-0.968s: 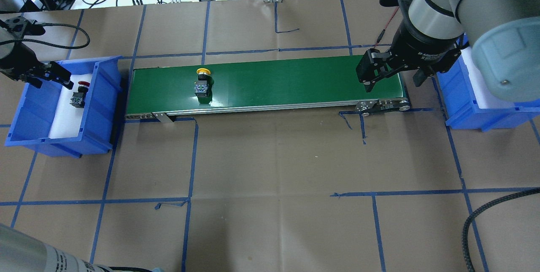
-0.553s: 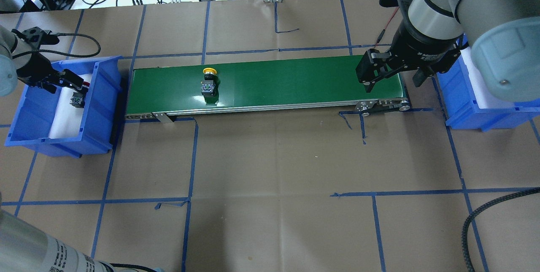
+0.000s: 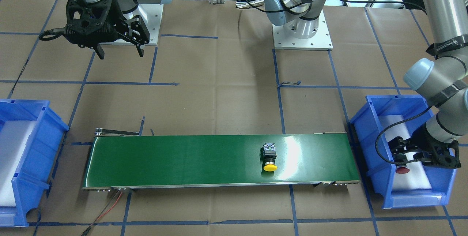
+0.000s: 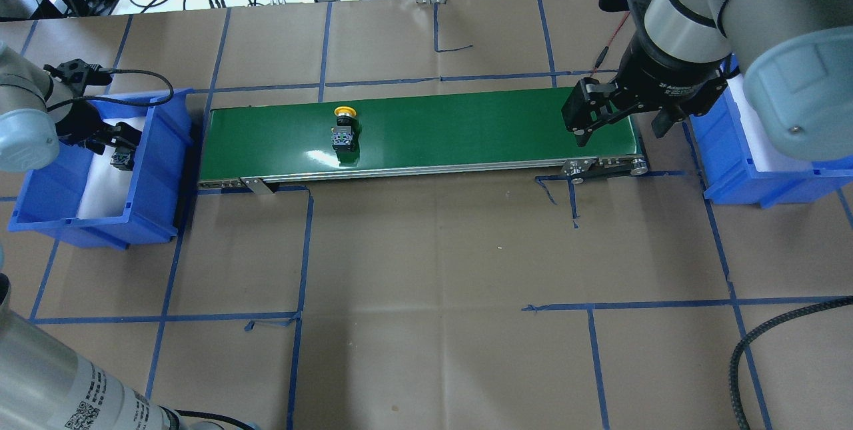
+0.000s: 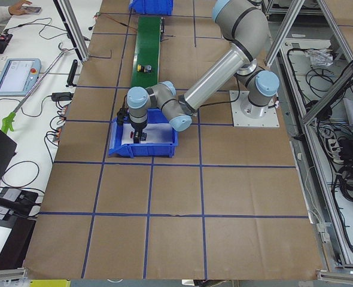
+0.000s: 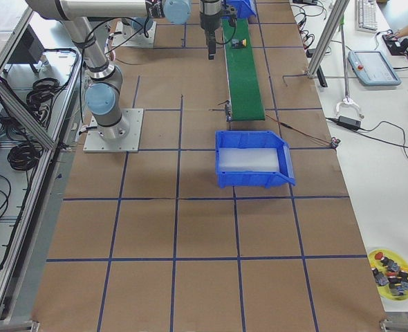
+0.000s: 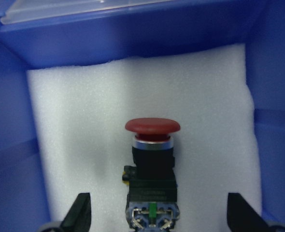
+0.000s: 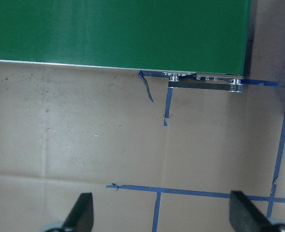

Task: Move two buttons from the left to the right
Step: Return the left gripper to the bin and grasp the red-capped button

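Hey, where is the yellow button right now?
In the overhead view the yellow button lies on the green conveyor belt, left of its middle, nearer the left arm's blue bin than the right gripper.

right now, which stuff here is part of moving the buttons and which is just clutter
Job: yellow button on the green conveyor belt; red button in the left blue bin, under the open left gripper; right blue bin; right gripper.
Lying about: teach pendant; yellow dish of small parts; black braided cable.
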